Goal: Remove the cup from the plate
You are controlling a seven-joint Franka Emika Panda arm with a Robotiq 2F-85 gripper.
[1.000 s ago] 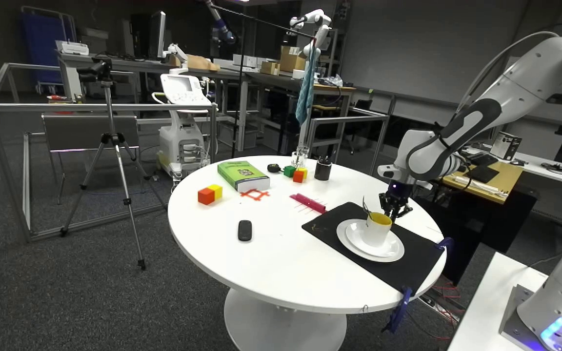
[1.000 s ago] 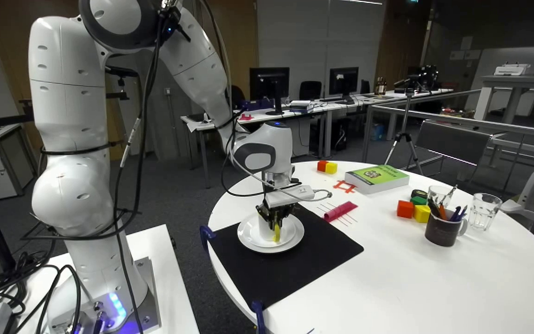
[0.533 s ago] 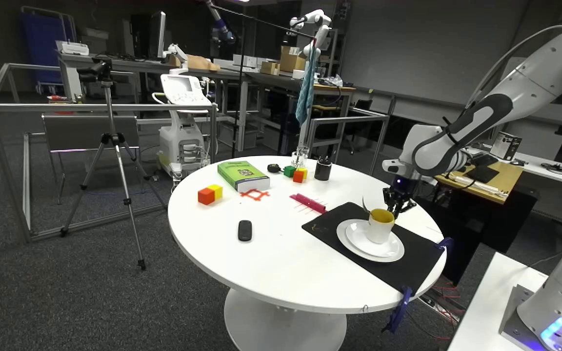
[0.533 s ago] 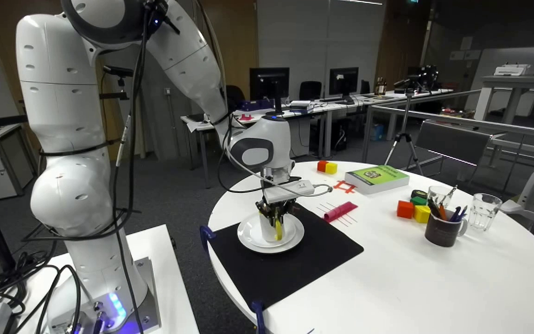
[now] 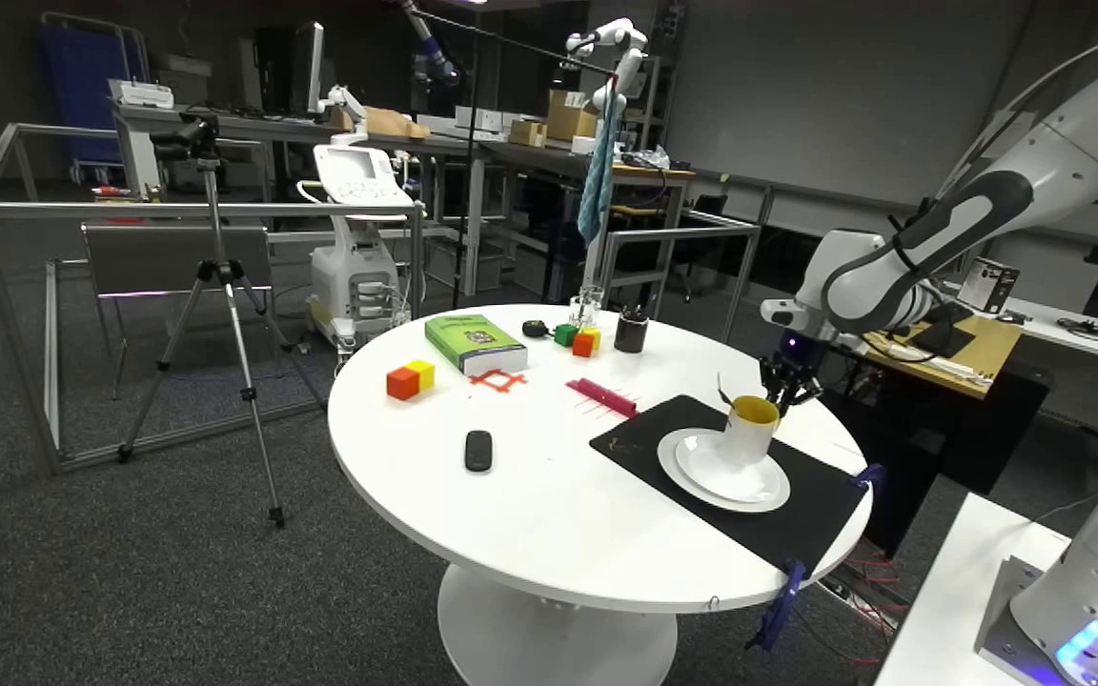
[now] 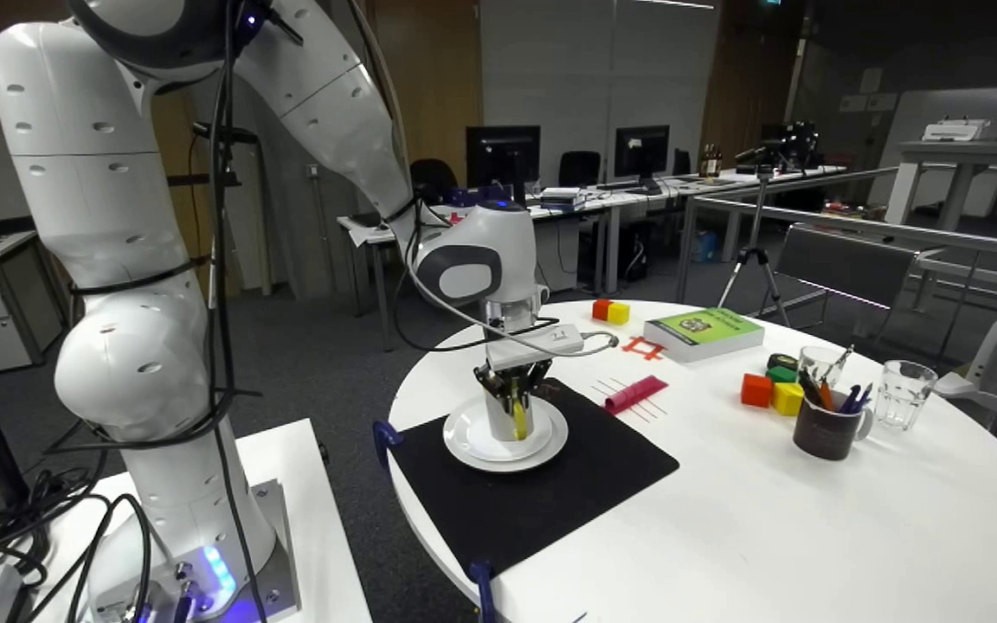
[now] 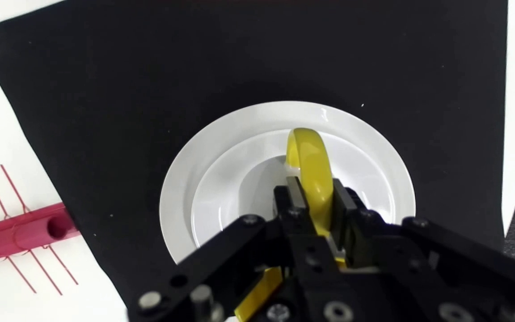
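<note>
Presently, end effector (image 7: 319, 196) holds cup (image 5: 749, 442) by handle (image 7: 312, 156) over plate (image 7: 177, 201); in an exterior view, worktop (image 5: 549, 505) spreads left from mat (image 5: 640, 441) edge, mid-frame.

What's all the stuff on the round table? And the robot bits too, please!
mat: 1, black, on table
plate: 1, white, on mat
smaller plate, seemingly: 1, white, on plate
cup: 1, cream and yellow, over plate
spoon-like thing: 1, dark, at cup rim
clamps: 2, blue, table edge
tube: 1, pink, beside mat
thin lines: several, red, beside tube
book: 1, green, near table edge
frame: 1, red, beside book
blocks: 5, two red, two yellow, one green, two clusters
round thing: 1, black, by green block
mug: 1, dark, near blocks
pens: several, mixed, in mug
glasses: 2, clear, near mug
handset-like thing: 1, black, away from mat
arm: 1, white and grey, reaching over table
tool: 1, black, gripping cup handle
</note>
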